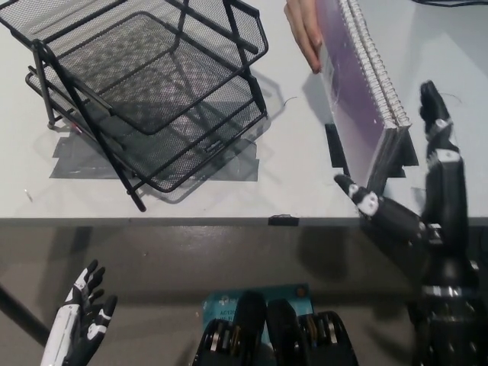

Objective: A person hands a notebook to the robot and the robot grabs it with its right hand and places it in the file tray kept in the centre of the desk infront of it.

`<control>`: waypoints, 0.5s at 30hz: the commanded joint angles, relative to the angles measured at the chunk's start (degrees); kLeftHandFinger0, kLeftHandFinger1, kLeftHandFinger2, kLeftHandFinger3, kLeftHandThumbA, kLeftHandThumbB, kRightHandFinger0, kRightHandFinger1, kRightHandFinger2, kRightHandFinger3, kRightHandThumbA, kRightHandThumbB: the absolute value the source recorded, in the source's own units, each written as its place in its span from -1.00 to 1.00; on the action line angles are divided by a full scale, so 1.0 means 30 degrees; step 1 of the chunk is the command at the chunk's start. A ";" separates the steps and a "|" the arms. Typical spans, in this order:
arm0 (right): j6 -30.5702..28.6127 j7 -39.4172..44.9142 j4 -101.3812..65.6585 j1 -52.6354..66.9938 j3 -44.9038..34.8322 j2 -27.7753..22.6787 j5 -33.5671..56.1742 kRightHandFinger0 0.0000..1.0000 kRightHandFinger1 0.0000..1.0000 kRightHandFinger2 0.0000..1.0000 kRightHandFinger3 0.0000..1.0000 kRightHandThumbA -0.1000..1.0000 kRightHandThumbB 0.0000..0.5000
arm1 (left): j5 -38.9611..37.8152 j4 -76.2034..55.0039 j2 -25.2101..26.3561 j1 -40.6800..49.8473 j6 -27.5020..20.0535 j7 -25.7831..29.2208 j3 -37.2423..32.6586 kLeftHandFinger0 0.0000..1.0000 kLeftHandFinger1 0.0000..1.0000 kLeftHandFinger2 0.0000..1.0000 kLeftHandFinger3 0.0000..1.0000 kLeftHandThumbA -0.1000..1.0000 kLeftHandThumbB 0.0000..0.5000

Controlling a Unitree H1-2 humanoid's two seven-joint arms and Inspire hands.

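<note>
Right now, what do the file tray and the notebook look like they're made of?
The file tray looks like black wire mesh on a thin rod frame, probably coated metal: you can see the desk through it. The notebook has a glossy purple cover, likely plastic, a stack of paper pages at the edge, and a pale spiral binding, metal or plastic.
</note>
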 commanded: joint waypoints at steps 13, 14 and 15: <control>-0.0313 -0.0715 0.7471 -0.4544 -0.0503 -0.0006 0.1061 1.00 1.00 1.00 1.00 1.00 0.27 | 0.0190 -0.0549 0.0068 0.0226 -0.0580 0.0504 0.0342 0.94 1.00 1.00 1.00 0.69 0.74; -0.0390 -0.0806 0.8059 -0.4830 -0.0580 -0.0030 0.1129 1.00 1.00 1.00 1.00 1.00 0.34 | 0.0160 -0.0522 0.0071 0.0213 -0.0635 0.0482 0.0330 0.97 1.00 1.00 1.00 0.69 0.73; -0.0419 -0.0849 0.8387 -0.4990 -0.0618 -0.0042 0.1170 1.00 1.00 1.00 1.00 1.00 0.35 | 0.0101 -0.0487 0.0061 0.0192 -0.0686 0.0466 0.0329 0.97 1.00 1.00 1.00 0.69 0.73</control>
